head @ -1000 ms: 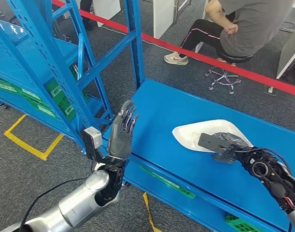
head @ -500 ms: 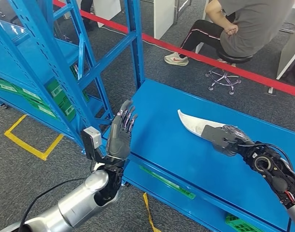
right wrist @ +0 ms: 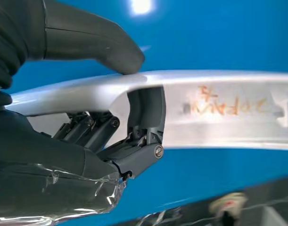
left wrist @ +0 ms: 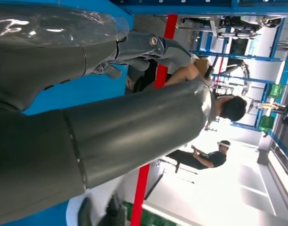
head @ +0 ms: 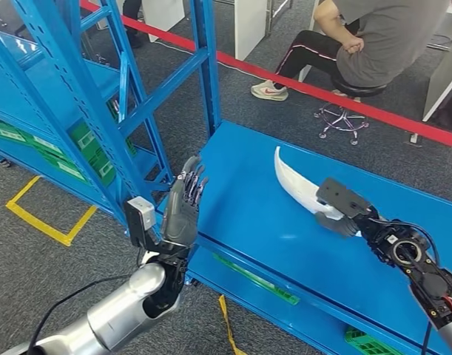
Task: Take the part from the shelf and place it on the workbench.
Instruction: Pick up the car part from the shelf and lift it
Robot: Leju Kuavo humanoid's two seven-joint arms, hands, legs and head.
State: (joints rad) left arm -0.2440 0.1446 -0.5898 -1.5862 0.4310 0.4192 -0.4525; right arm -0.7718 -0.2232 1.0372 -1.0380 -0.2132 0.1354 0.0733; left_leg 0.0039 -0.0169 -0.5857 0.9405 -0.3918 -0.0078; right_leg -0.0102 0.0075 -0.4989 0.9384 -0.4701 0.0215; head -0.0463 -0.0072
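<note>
The part (head: 293, 181) is a curved white shell, tilted up on edge above the blue shelf board (head: 251, 200). My right hand (head: 339, 207) grips its near end. In the right wrist view the thumb presses the rim of the part (right wrist: 220, 106) and the fingers (right wrist: 135, 141) curl under it; orange writing marks its inner face. My left hand (head: 183, 207) is held upright at the shelf's left front edge, fingers apart, holding nothing. The left wrist view has the left hand (left wrist: 99, 117) large in front.
Blue rack uprights (head: 206, 59) and diagonal braces (head: 95, 96) stand left of the board. A seated person (head: 374, 37) on a stool is behind red barrier tape (head: 324, 92). Yellow floor marks (head: 47, 225) lie at the left. A green crate (head: 368, 344) sits below the board.
My right hand has lifted and rolled the part from lying flat on the board to standing on edge, its tip pointing up and away. The left hand has barely moved.
</note>
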